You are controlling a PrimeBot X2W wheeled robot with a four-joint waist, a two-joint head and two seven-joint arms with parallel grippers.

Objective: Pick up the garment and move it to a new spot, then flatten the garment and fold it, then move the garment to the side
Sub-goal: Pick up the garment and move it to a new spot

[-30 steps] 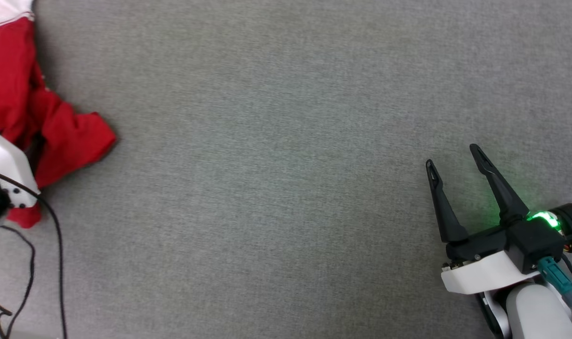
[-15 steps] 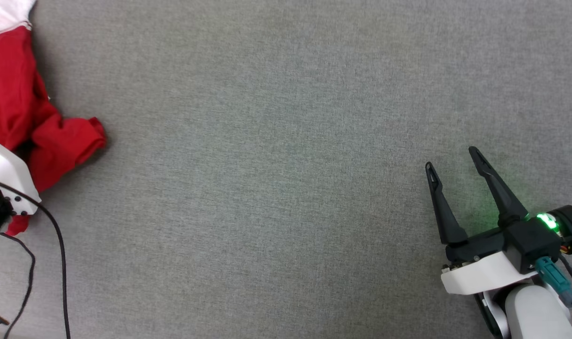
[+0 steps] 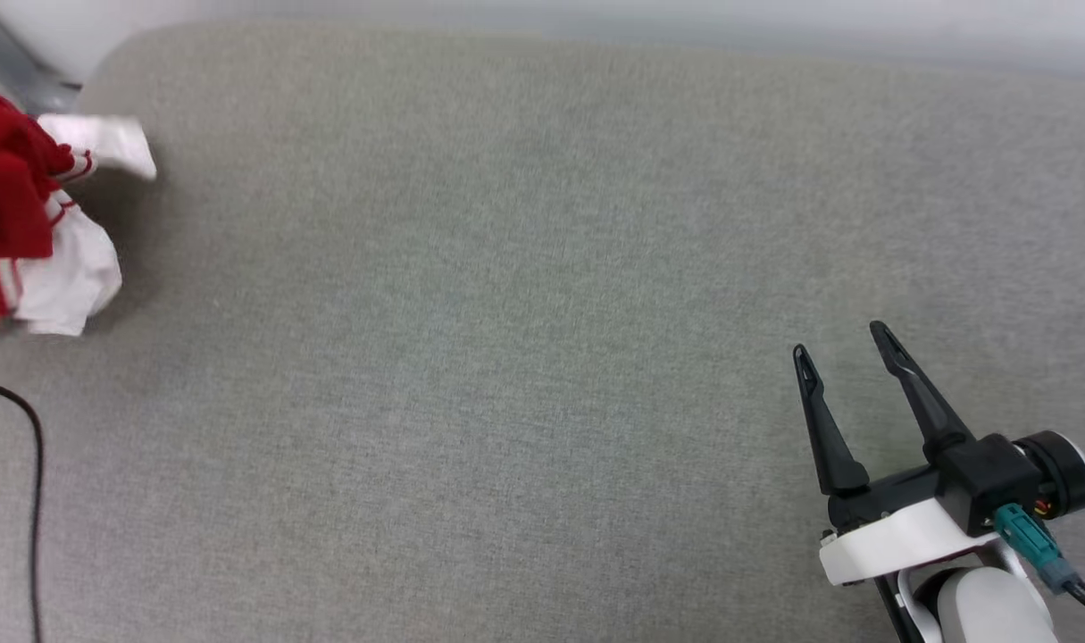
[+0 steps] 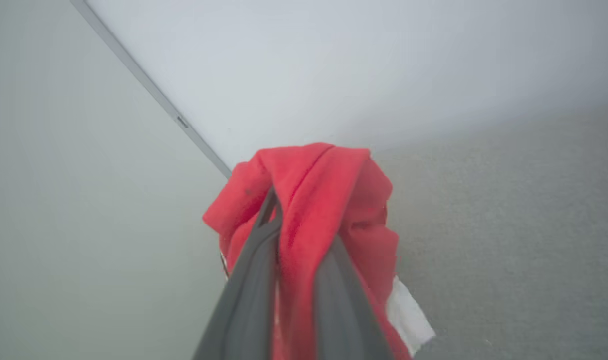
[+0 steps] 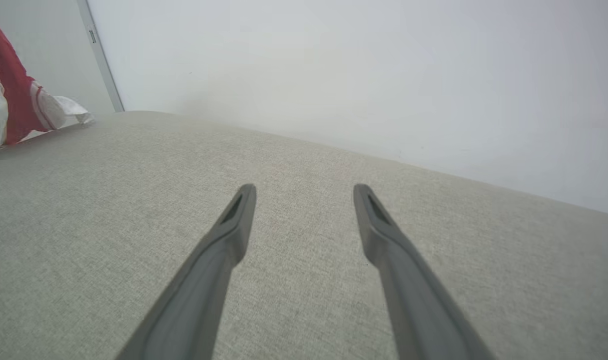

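One step only is begun: your left gripper (image 4: 299, 227) pinches the bunched garment (image 4: 324, 180), well left of your open, empty right gripper (image 3: 842, 341), and setting down, flattening, folding remain.

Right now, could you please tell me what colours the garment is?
The garment is red with white, red-striped sleeves, clearest in the right wrist view.

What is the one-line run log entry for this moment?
step: pick up | left gripper: shut on garment, bunched | right gripper: open, empty, over grey surface | flatten, fold: not yet done
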